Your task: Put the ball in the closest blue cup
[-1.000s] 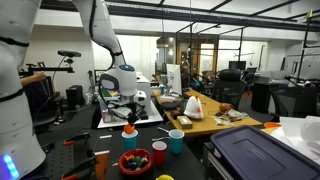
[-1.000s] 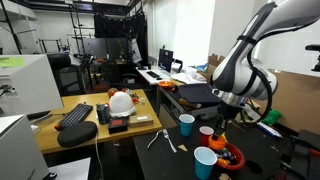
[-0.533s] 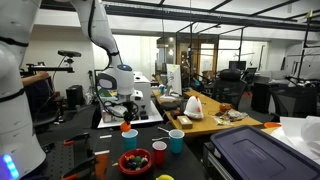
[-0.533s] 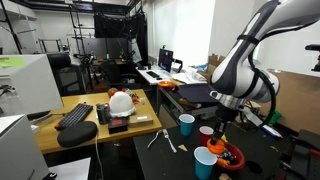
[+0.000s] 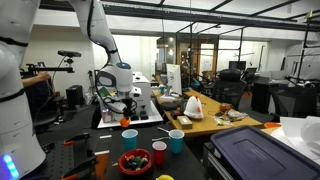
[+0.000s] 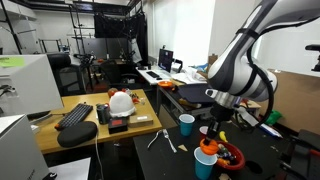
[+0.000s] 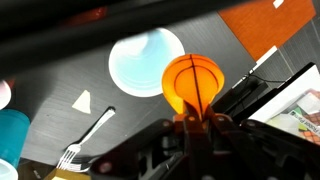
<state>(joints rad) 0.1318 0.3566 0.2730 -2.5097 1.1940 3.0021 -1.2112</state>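
My gripper (image 7: 192, 110) is shut on an orange ball (image 7: 192, 84) with black seams. In the wrist view a light blue cup (image 7: 146, 60) stands open just up and left of the ball, and the ball overlaps its rim. In both exterior views the gripper (image 5: 124, 112) (image 6: 211, 136) holds the ball (image 5: 125, 122) (image 6: 208, 146) right above this cup (image 5: 129, 137) (image 6: 205, 164). A second, darker blue cup (image 5: 176, 141) (image 6: 186, 124) stands further off and shows at the left edge of the wrist view (image 7: 12, 135).
A red cup (image 5: 158, 152) (image 6: 206, 132) stands between the two blue cups. A bowl of colourful items (image 5: 135, 163) (image 6: 232, 156) sits beside them. A silver fork (image 7: 85, 140) lies on the dark tabletop. A wooden desk with clutter (image 6: 100, 120) stands nearby.
My gripper has shifted a little sideways with the ball, bringing it more nearly over the light blue cup. The cups have not moved.
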